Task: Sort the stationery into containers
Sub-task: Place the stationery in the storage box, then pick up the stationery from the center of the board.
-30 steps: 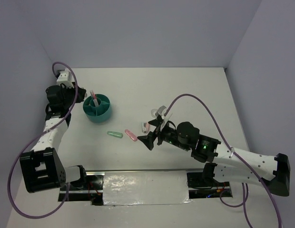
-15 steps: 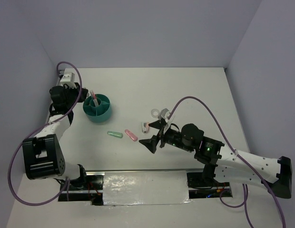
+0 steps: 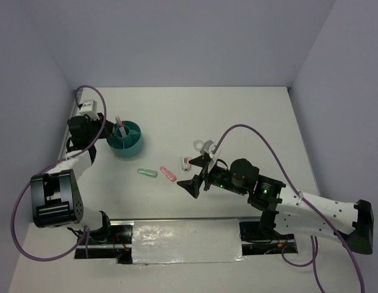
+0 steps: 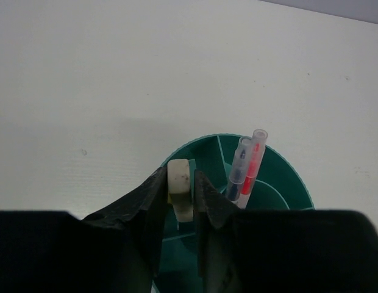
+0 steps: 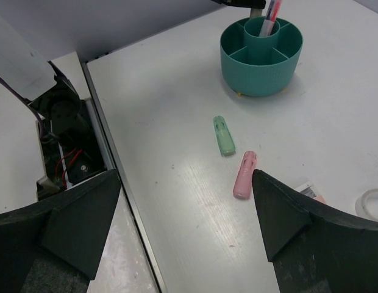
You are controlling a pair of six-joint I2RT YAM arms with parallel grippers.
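The round teal organiser cup stands at the far left, with a red-pink pen and a thin grey pen upright in its central ring. My left gripper hangs over the cup's left rim, partly open around a small off-white block. A mint-green eraser and a pink eraser lie on the table mid-front. My right gripper is open and empty just right of the pink eraser; the mint-green eraser lies beyond it. A clear tape ring and a small white-and-pink item lie beside it.
Grey walls close the table at the back and on both sides. A metal rail and a foil-covered panel run along the near edge between the arm bases. In the right wrist view the table edge and a base with wires lie left.
My left arm has moved lower while its gripper stays at the cup with the block. My right gripper has shifted slightly nearer the front, still open.
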